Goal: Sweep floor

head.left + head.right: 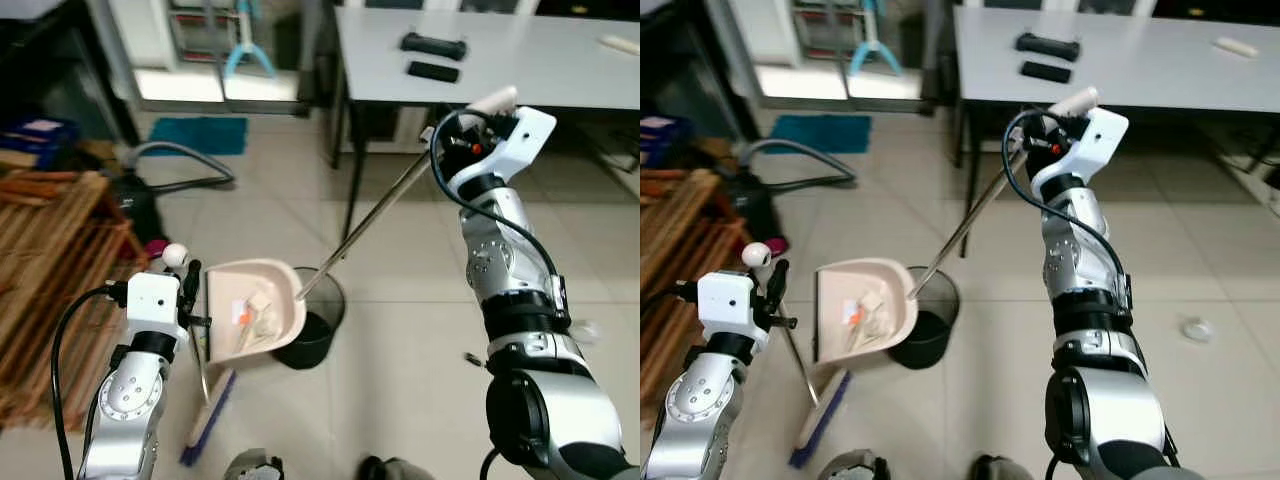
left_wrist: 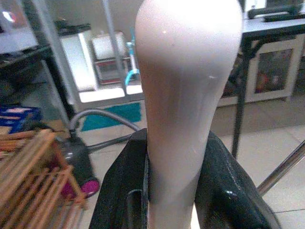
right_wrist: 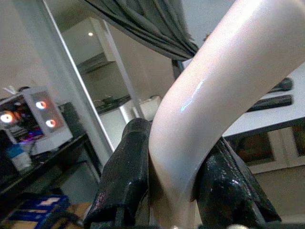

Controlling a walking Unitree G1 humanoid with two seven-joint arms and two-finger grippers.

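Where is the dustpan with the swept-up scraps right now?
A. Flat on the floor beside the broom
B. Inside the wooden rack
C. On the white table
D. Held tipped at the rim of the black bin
D: the dustpan, scraps inside, is tilted against the black bin, held by the right gripper via its long handle.

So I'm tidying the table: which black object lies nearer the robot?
The flat black slab; the thicker black grip lies behind it.

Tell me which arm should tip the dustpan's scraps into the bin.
Right. The right gripper already clamps the dustpan handle, and the dustpan with scraps hangs at the rim of the black bin. The left gripper is occupied holding the broom.
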